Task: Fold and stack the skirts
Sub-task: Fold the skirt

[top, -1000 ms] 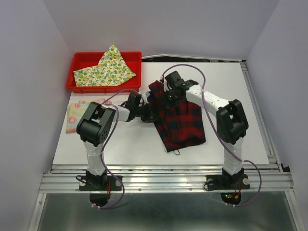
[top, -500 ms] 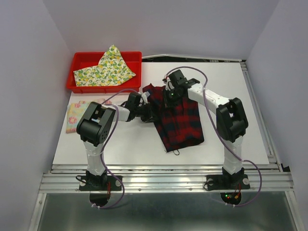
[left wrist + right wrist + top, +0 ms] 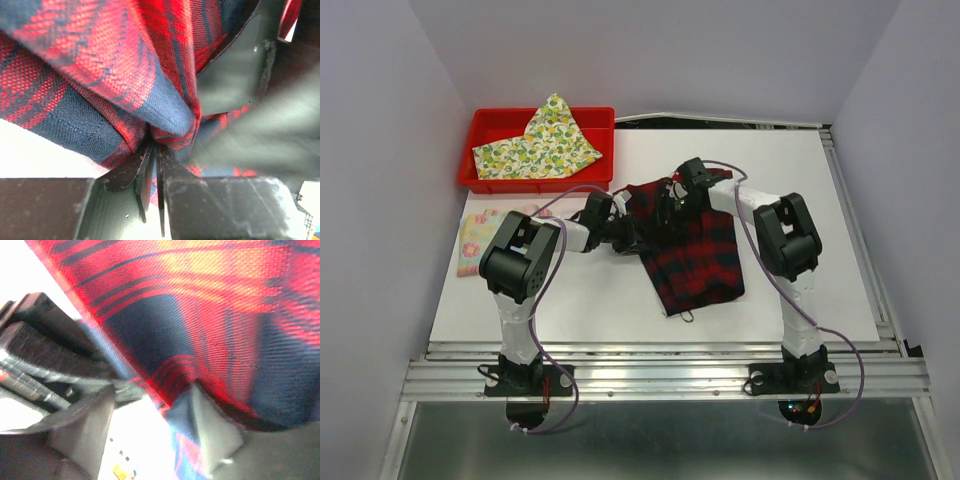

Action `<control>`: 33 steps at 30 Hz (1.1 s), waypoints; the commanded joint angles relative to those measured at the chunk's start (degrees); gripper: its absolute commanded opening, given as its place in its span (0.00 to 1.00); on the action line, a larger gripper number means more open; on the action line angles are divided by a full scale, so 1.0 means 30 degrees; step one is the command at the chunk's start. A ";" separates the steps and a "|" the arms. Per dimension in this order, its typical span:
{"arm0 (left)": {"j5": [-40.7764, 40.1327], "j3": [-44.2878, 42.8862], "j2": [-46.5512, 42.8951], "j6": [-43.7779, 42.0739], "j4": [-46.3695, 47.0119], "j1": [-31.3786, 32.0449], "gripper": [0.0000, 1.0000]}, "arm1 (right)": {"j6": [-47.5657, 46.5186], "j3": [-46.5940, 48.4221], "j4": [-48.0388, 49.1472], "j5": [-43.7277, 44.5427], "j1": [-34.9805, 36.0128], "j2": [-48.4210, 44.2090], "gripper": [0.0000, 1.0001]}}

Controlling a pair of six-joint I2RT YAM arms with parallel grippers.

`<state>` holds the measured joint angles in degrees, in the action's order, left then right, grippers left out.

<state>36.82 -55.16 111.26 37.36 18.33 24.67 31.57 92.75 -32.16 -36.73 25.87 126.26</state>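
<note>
Altogether three skirts: the plaid skirt lies mid-table, its left edge clamped in the left gripper, the right gripper with jaws apart at the same edge; the lemon-print skirt fills one red tray, the floral skirt just beside it.

We read this as a robotics lab cell: pale-lilac panel walls box in a white tabletop, fronted by a ribbed aluminium rail bearing two black-and-white robot arms.
</note>
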 commanded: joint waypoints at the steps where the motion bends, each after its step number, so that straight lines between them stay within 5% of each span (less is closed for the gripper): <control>1: -0.1403 -0.0042 0.0588 -0.0736 -0.0982 -0.0107 0.22 | -0.1874 0.1561 -0.0610 -0.0240 -0.0566 -0.0776 0.73; 8: -0.0525 -0.0656 0.0852 -0.1290 -0.0485 -0.0078 0.23 | -0.9165 0.3043 -0.4686 0.3919 -0.0771 -0.4083 0.74; 17: -0.0729 -0.5636 0.2173 -0.1965 -0.1916 -0.0106 0.29 | -1.1054 0.0341 -0.5917 0.6562 -0.0771 -0.6578 0.70; 25: -0.0145 -0.0752 -0.4356 -0.2582 -0.2007 -0.0517 0.47 | -1.0409 -0.2583 -0.4222 0.6678 0.0750 -0.8626 0.60; 33: 0.1350 0.3823 -0.6181 -0.0825 0.0188 0.0507 0.31 | -0.8241 -0.3554 -0.4045 0.5857 0.3502 -0.8366 0.56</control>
<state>38.63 -47.55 92.49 32.51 15.44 24.53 3.49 82.48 -46.46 -17.80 33.17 103.11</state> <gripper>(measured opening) 0.333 0.558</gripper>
